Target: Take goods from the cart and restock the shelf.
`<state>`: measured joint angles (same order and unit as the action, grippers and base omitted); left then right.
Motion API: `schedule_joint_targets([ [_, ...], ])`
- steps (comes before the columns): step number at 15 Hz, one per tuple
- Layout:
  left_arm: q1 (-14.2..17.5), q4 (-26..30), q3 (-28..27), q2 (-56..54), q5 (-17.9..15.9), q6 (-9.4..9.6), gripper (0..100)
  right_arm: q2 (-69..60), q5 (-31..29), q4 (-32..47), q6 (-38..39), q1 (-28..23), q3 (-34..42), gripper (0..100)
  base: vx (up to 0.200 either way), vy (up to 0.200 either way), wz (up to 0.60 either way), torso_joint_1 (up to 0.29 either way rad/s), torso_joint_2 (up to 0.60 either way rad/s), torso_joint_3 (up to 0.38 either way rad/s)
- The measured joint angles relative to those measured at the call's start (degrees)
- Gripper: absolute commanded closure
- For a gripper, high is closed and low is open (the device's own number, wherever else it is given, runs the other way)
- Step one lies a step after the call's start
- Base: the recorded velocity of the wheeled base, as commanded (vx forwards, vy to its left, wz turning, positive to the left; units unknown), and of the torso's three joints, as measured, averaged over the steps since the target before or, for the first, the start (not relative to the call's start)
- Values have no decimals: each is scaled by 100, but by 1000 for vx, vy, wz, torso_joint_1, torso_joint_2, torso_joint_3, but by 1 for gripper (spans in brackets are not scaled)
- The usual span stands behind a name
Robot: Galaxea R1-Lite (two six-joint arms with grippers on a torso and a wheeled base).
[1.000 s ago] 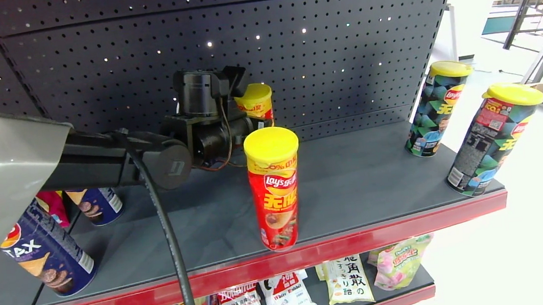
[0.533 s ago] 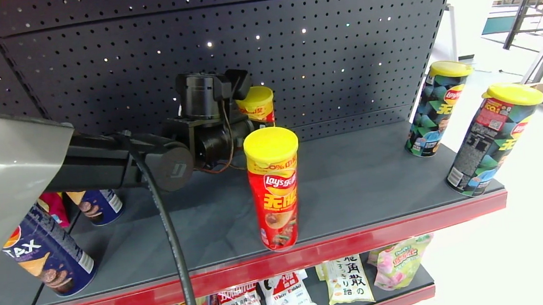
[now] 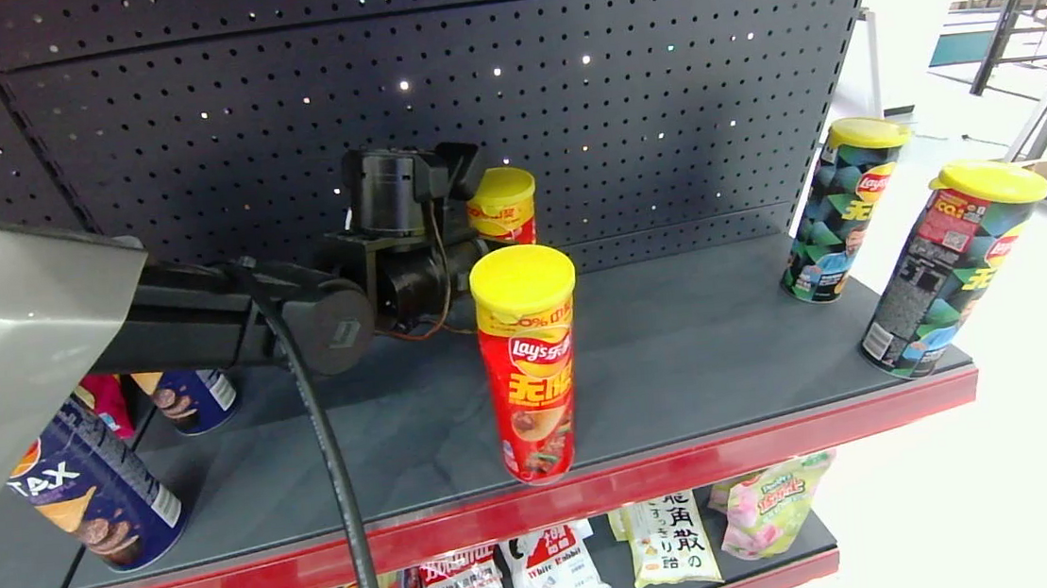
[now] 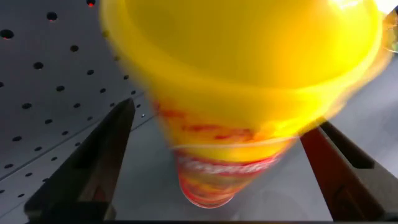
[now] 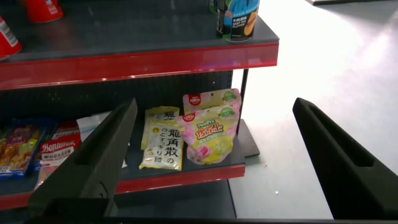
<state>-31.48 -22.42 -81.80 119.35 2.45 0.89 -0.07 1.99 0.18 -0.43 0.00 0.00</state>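
Note:
My left gripper (image 3: 477, 230) is at the back of the grey shelf (image 3: 681, 356), close to the pegboard, open around a red chips can with a yellow lid (image 3: 502, 203). In the left wrist view that can (image 4: 236, 93) stands upright between the two fingers (image 4: 93, 168) of the left gripper (image 4: 221, 118), with its base on the shelf surface. A second red can (image 3: 529, 360) stands at the shelf's front edge, just in front of the released one. My right gripper (image 5: 214, 106) is open with nothing in it, facing the lower shelf.
Two green-and-black cans (image 3: 843, 209) (image 3: 952, 268) stand at the shelf's right end. Blue cans (image 3: 90, 488) (image 3: 186, 394) stand on the left. Snack bags (image 5: 208, 134) fill the lower shelf (image 5: 186, 177). Bare shelf lies between the red cans and the right-hand cans.
My left gripper has carried the red can slightly down and to the right, onto the shelf surface at the back. The other cans have not moved.

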Motion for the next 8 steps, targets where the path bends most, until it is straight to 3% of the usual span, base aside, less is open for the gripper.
schedule_joint_targets([
  [3,6,4,228,-127,0,0,0,0,1,0,0,0,0,0,0,0,0,0,0,0],
  [8,141,-2,1133,-818,-2,0,0,0,1,-2,0,0,0,0,0,0,0,0,0,0],
])
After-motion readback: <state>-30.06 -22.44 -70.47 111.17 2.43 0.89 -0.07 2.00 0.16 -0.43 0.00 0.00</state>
